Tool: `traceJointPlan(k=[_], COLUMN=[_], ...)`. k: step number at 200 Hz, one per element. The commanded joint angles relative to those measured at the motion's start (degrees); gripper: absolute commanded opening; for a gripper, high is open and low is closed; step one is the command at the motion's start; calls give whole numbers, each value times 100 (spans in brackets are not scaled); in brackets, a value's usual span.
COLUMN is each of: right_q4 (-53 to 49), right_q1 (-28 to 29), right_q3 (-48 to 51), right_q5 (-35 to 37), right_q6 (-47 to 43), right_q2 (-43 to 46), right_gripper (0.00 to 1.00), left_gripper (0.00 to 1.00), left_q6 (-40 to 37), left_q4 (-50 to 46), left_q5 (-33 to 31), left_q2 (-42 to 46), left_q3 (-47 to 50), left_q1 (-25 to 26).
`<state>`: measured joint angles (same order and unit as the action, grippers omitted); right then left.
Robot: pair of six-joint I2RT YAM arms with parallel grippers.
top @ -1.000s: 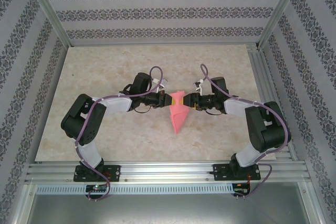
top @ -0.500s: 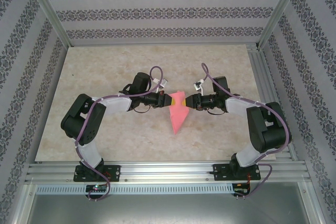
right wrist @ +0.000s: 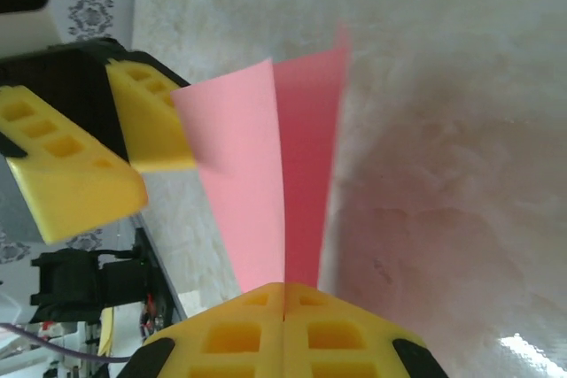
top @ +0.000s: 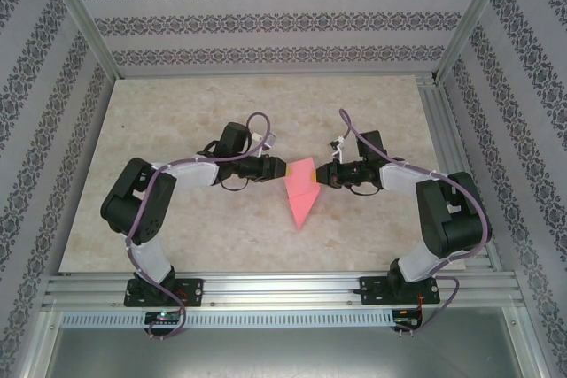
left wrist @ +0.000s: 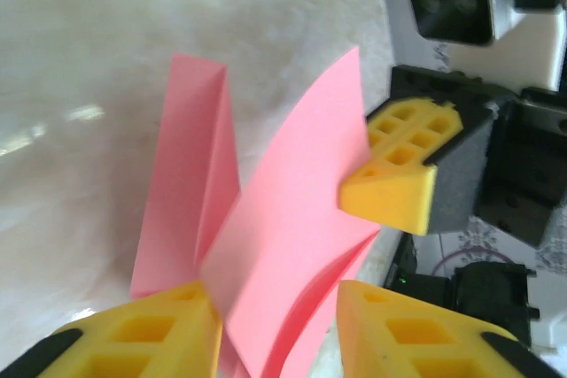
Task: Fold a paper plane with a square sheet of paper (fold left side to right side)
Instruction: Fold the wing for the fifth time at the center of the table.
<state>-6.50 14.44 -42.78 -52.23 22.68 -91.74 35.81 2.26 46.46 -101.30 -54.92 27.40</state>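
The pink paper (top: pixel 301 190), folded to a pointed dart shape with its tip toward the arms, sits at mid-table between both grippers. My right gripper (top: pixel 317 175) is shut on its right edge; in the right wrist view the two yellow pads (right wrist: pixel 239 334) meet with the paper (right wrist: pixel 257 183) pinched between them. My left gripper (top: pixel 283 167) is at the paper's left edge and stands open. In the left wrist view its fingers (left wrist: pixel 133 338) are spread on either side of a raised flap of the paper (left wrist: pixel 283 219) without pressing it.
The marble tabletop (top: pixel 177 121) has free room all around the paper. Aluminium frame rails (top: pixel 434 112) and patterned walls bound it at the sides and back. Both arms reach in from the near rail (top: pixel 283 289).
The right gripper has closed onto the paper's right edge. The left gripper has opened, let go of the left edge and drawn back a little to the left.
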Motion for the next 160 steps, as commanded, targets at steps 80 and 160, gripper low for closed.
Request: traceJointPlan(k=[80, 160], right_q4=[366, 210], right_q1=[1135, 1254], right_q3=[-45, -184], right_q5=[2283, 2512], right_q6=[2971, 3346], right_q2=[276, 140], right_gripper=[0, 0], left_gripper=[52, 54], left_q6=[-1233, -691], left_q4=[-2243, -1906], left_q5=[-2606, -3767], left_q2=[2456, 2449], left_q3=[234, 950], left_q1=[724, 2349])
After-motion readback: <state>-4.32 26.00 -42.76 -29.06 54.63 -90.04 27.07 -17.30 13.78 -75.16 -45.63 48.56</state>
